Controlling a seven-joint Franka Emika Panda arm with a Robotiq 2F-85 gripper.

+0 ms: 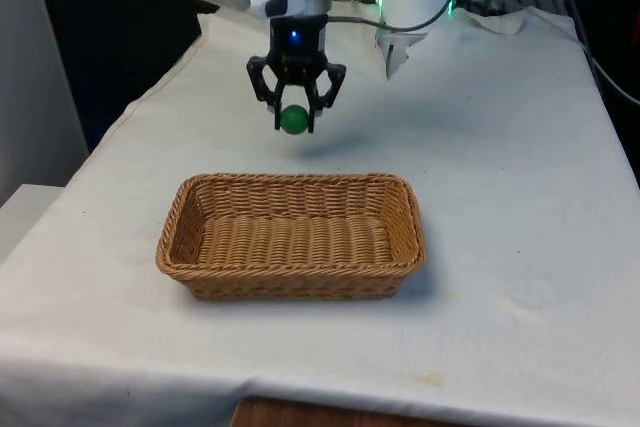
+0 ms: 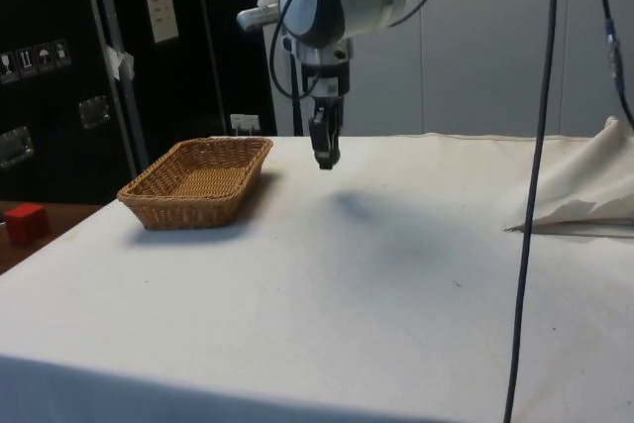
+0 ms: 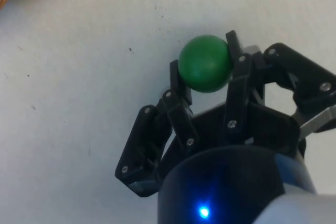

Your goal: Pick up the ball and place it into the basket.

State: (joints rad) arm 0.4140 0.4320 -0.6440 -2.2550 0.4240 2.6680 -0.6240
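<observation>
Nearest the tabletop's front edge sits 1 wicker basket (image 1: 290, 235), long side toward that edge and nothing in it, and that is where my trouble could start: its near and far walls lie close together, so if I let go before I am over its floor, or from too high, the ball could strike the far rim (image 1: 295, 179) and bounce back onto the white cloth (image 1: 500, 247), or hop out over the low wall. Beyond the basket, between it and the table's far edge, my gripper (image 1: 296, 119) hangs in the air, well clear of the cloth, with its 2 fingers (image 3: 239, 74) pinching 1 green ball (image 1: 294, 120) between their tips. In the wrist view the ball (image 3: 205, 63) sits right at the ends of the fingers, not deep between them, and I judge that a thin hold; a round, smooth thing held so could squirt out if I swing or stop sharply on the way over. The side view puts me short of the basket (image 2: 198, 181), so the carry is not yet done. Farthest off, near the far edge, lies 1 crumpled fold of cloth (image 1: 400, 50).
</observation>
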